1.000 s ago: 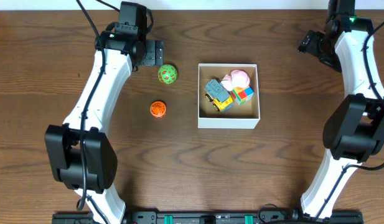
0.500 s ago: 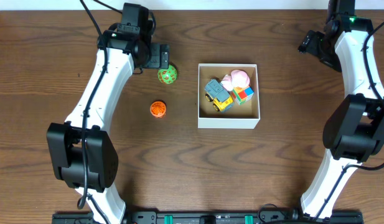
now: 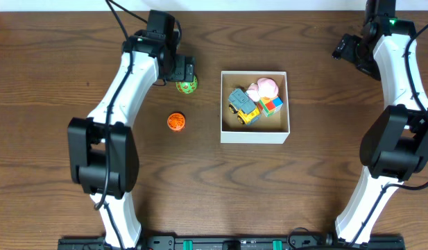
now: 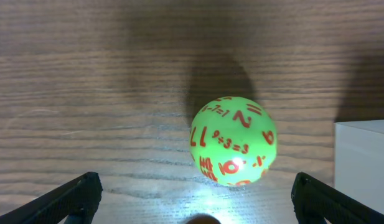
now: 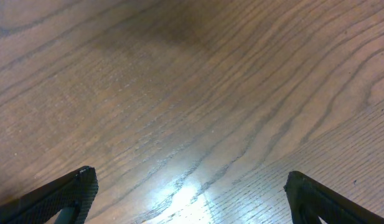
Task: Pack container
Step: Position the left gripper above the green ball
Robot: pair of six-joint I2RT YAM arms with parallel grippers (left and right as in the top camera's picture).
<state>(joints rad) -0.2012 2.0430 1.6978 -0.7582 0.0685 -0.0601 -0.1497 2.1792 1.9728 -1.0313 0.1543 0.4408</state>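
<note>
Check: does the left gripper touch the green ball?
Apart. The left wrist view shows bare wood between the green ball and each finger of the open left gripper.

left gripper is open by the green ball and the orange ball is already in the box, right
No. The overhead view shows the orange ball on the table left of the box, not in it. The left gripper is indeed open by the green ball.
</note>
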